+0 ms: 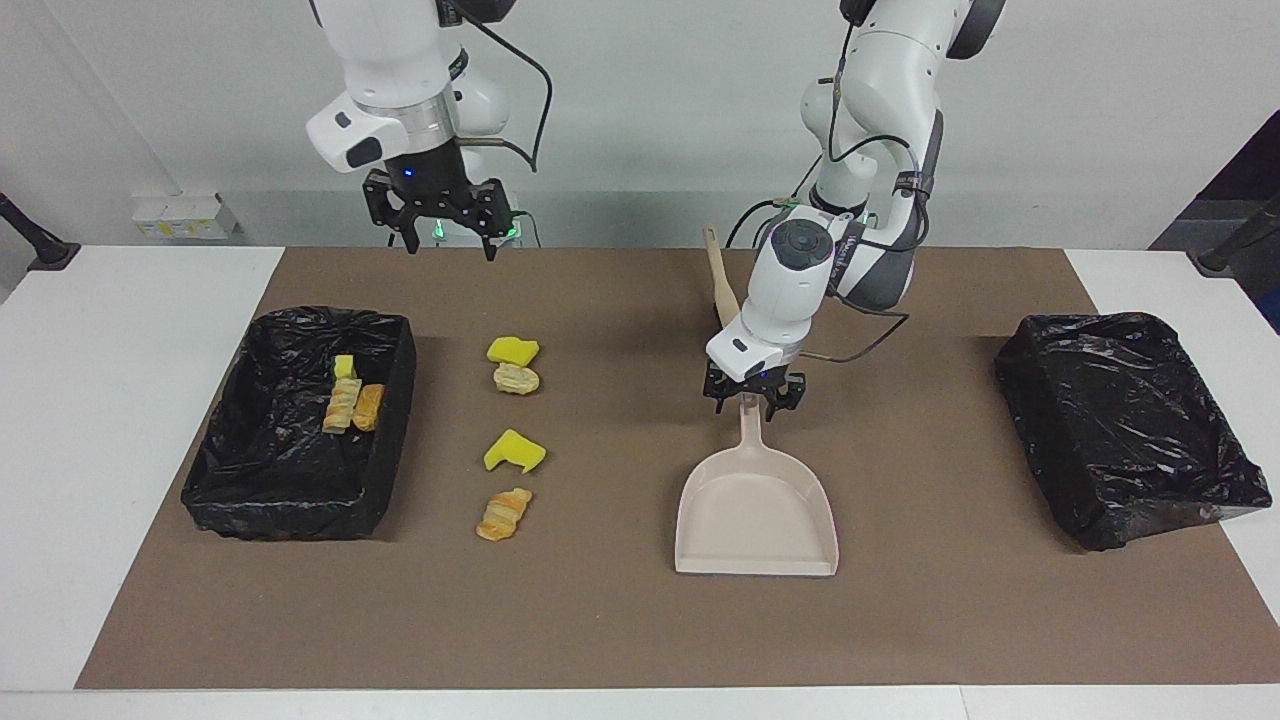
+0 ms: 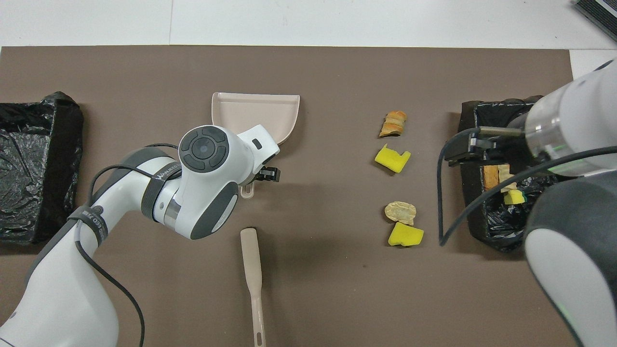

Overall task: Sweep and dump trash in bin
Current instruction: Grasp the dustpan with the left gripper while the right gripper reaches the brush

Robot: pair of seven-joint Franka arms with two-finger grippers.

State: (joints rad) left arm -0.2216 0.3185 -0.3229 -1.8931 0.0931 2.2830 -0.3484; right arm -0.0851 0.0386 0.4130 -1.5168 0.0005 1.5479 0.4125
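the left gripper (image 1: 753,398) is down at the handle of the beige plastic dustpan (image 1: 757,510), which lies flat on the brown table mat (image 1: 640,620), though whether its fingers are clenched on the handle cannot be told. the right gripper (image 1: 440,228) hangs released, fingers spread, in the air over the mat beside the black-lined bin (image 1: 215,470) at the right arm's end. four scraps of trash, two yellow sponge pieces (image 1: 513,351) and two tan bread lumps (image 1: 504,514), lie in a row on the mat between that bin and the dustpan, while three more scraps (image 1: 352,402) lie in the bin.
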